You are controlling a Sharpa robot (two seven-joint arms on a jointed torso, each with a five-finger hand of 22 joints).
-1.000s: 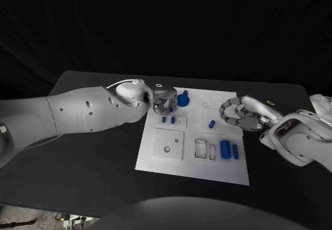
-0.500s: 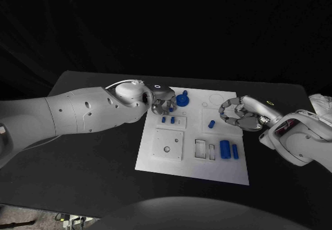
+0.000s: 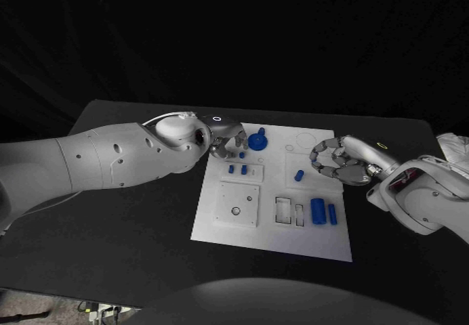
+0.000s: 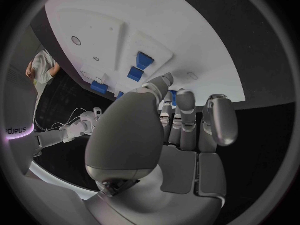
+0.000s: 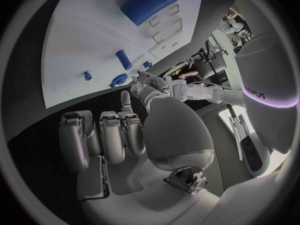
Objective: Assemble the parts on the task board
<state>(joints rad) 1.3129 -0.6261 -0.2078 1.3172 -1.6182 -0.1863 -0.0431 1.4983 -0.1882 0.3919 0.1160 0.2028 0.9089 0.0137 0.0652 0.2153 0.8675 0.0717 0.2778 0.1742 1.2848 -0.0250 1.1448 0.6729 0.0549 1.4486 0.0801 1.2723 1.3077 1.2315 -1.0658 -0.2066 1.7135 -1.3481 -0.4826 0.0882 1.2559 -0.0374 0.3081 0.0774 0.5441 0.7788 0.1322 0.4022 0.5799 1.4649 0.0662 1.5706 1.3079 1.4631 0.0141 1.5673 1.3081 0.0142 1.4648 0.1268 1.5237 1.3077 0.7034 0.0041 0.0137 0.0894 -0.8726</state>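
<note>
**Both hands over the far half of the board**

We see the left hand (image 3: 230, 143) at the far left corner of the white task board (image 3: 234, 233), its fingers curled downward just beside the round blue part (image 3: 258, 141) that stands near the board's far edge. Whether the fingers actually touch or pinch anything there we cannot tell. In the left wrist view the fingers (image 4: 186, 120) reach toward two small blue blocks (image 4: 140, 66) sitting in a raised white tray on the board.

Our right hand (image 3: 335, 161) hangs over the board's right edge with its fingers curled in, nothing visible inside them. A small blue peg (image 3: 298, 176) lies on the board just beside it, toward the middle. Nearer the robot, a thick blue cylinder (image 3: 318, 211) and a thinner blue bar (image 3: 332, 214) lie side by side near the board's right edge, well apart from either hand. The board rests on the black tabletop (image 3: 137, 237).
</note>
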